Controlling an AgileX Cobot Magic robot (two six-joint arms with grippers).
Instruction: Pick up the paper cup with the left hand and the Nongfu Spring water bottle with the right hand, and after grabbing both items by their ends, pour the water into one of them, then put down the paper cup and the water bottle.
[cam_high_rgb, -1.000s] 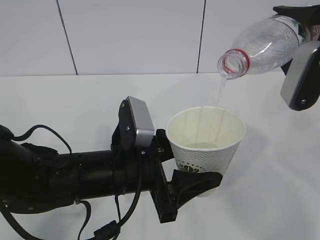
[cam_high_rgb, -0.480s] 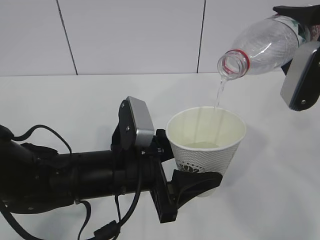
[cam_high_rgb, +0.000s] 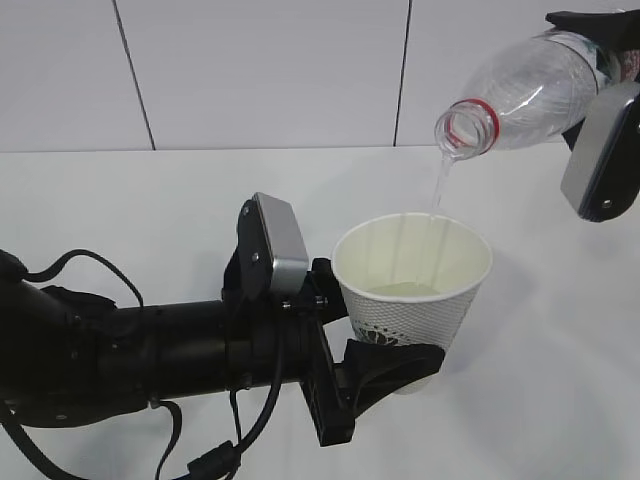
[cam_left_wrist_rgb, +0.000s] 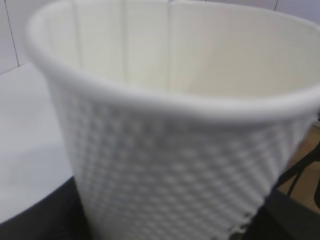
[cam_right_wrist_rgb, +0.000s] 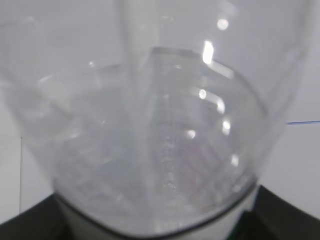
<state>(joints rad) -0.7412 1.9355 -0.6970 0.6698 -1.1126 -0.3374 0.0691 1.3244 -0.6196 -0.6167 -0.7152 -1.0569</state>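
Above table: left hand (cam_high_rgb: 385, 350) clamps paper cup (cam_high_rgb: 412, 290) (upright); right hand (cam_high_rgb: 610, 60) grips tilted bottle (cam_high_rgb: 530, 95).

The Nongfu Spring water bottle (cam_high_rgb: 535, 85) is being cut off at its base by the exterior view's right edge. Beside it, the right hand (cam_high_rgb: 605, 140) is being cropped, its fingers in view.

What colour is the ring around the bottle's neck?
Red, clearest in the exterior view: the neck ring of the water bottle.
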